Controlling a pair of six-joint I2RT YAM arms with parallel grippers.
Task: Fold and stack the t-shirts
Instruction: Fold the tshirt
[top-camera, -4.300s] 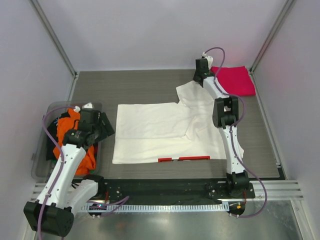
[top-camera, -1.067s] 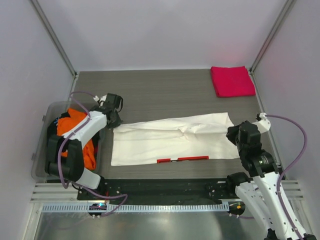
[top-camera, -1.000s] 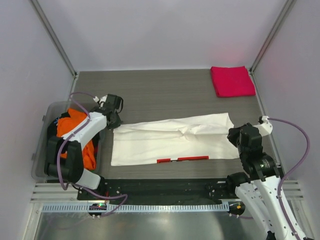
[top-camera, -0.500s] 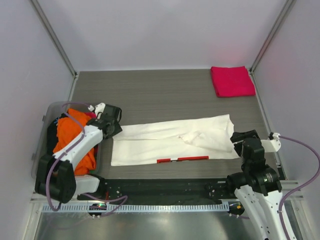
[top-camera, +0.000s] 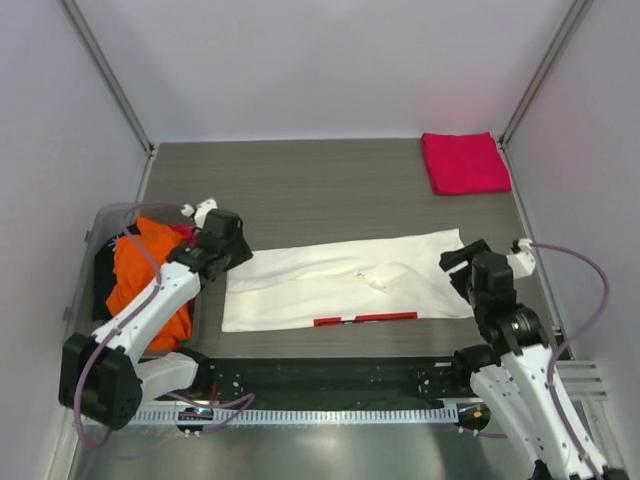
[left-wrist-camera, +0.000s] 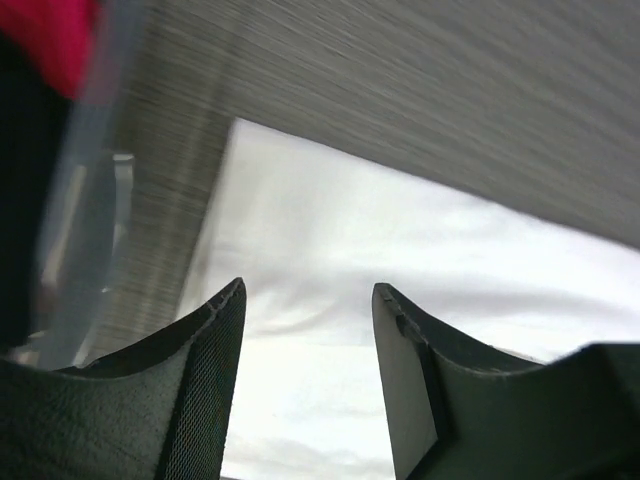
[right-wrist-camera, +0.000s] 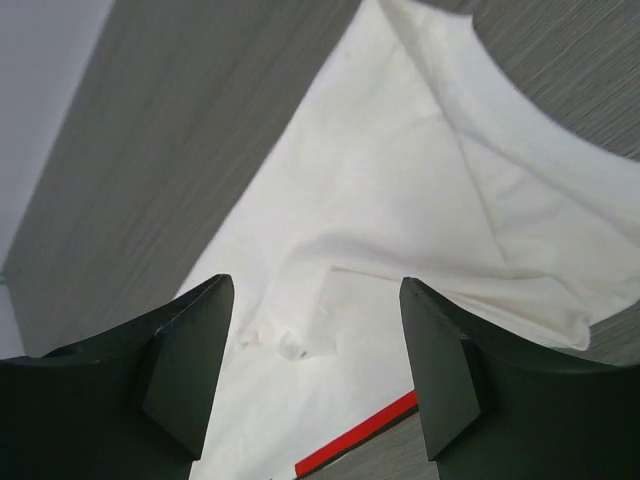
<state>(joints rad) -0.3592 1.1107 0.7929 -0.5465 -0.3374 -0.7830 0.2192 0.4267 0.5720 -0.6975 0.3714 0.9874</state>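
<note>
The white t-shirt lies folded in a long strip across the table, with a red edge showing along its near side. My left gripper hovers open at the strip's left end, nothing between its fingers; the white cloth lies below them. At the right end my right gripper also stands open and empty over the white tee, and the red edge shows near its fingers. A pink-red t-shirt lies folded at the back right. Orange and dark t-shirts fill the bin.
The clear plastic bin stands at the left edge of the table, its wall close beside my left gripper. Frame posts and pale walls enclose the table. Bare grey tabletop stretches behind the white tee.
Both grippers were shut on the white tee's ends a second ago and have since opened and let go. Both moved a little.
</note>
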